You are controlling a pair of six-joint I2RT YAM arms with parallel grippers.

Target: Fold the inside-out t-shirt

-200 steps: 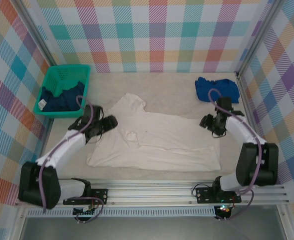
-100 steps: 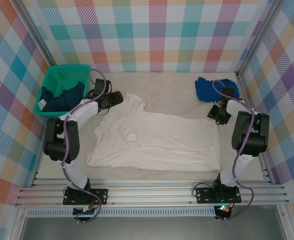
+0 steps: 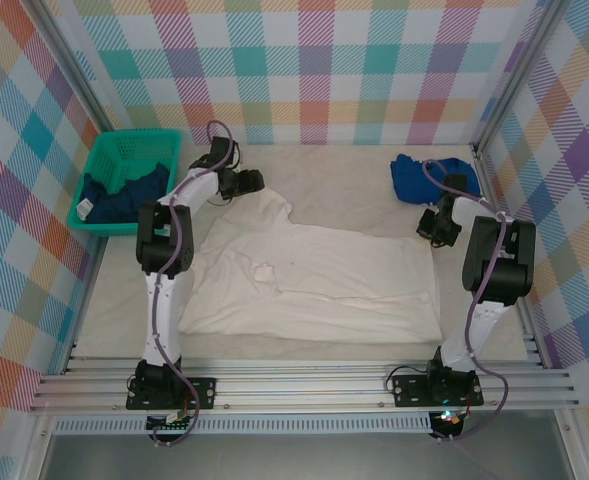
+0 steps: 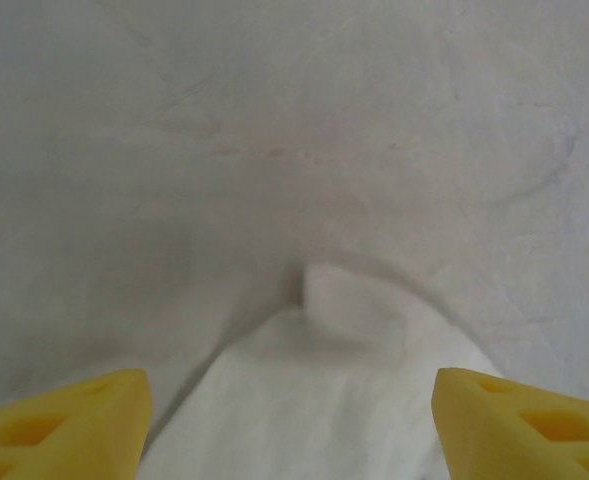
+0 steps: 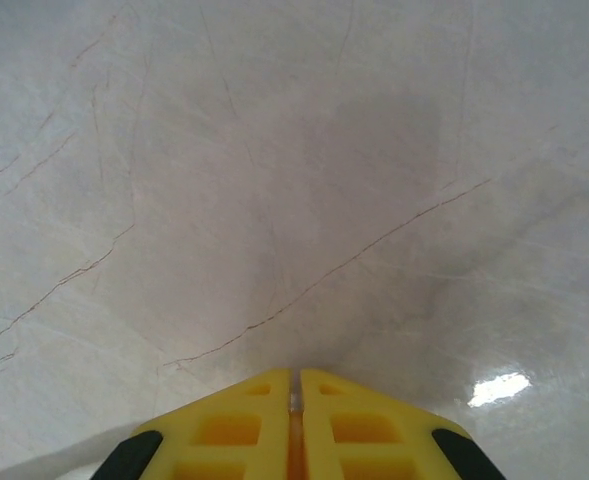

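One t-shirt [image 3: 324,285], one green basket [image 3: 139,150]

Pale table [image 3: 344,178], white t-shirt [image 3: 314,285], blue shirt [image 3: 419,176], green basket [image 3: 139,134]

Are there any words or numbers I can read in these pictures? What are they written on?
No words, numbers or signs can be read here.
White tag by the dark garment in the green basket: too small to read.
White t-shirt: plain, no print showing.
Blue shirt: no print showing.
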